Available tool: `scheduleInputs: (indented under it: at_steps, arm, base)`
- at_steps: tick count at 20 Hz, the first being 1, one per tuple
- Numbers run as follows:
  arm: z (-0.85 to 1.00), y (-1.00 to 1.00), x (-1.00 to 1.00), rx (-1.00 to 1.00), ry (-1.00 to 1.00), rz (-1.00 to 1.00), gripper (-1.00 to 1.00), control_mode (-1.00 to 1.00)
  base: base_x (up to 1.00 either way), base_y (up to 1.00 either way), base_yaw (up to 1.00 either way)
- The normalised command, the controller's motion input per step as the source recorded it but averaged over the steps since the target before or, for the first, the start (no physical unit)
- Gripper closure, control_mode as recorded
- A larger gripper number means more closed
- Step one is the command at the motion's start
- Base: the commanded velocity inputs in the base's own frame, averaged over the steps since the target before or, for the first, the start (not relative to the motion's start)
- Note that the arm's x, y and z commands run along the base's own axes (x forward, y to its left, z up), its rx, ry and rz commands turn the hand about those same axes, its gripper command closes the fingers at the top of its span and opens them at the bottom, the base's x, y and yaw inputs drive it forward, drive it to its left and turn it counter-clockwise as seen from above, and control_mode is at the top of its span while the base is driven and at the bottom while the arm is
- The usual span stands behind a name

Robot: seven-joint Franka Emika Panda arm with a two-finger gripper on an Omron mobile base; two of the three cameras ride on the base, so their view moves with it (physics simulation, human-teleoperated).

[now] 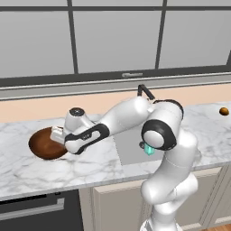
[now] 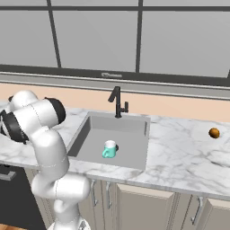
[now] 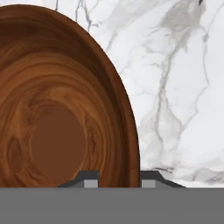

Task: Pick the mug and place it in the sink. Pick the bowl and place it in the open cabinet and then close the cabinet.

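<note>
We are lowering the gripper (image 3: 116, 178) over the near rim of the bowl (image 3: 61, 109), which is resting on the marble counter (image 1: 99, 162) left of the sink (image 2: 130, 126); jaws are straddling the rim, spread, not yet pinching; the arm is reaching leftward, hand pointing down; the mug (image 2: 109, 149) is already sitting in the sink.

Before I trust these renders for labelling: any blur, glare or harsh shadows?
Hand view: the dark reddish-brown wooden bowl shows crisp grain, no glare. Right base view: soft, even shading in the grey recessed sink; the teal-and-white mug looks slightly soft. Left base view: mild pixel softness overall.
</note>
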Motion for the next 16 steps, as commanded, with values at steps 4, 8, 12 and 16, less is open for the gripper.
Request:
scheduleInputs:
  at_steps: [4,8,12,16]
  arm:
    - [0.35,-0.31,-0.07,0.13,0.00,-0.57,1.00,-1.00]
    - [0.71,-0.33,-0.05,0.20,0.00,-0.69,1.00,-1.00]
    - [1.00,-0.34,-0.28,0.17,0.01,-0.42,1.00,-1.00]
    - [1.00,-0.34,-0.30,0.02,0.00,0.00,1.00,-1.00]
  base:
    - [0.00,0.00,0.00]
    - [0.00,0.00,0.00]
    - [0.00,0.00,0.00]
    - [0.00,0.00,0.00]
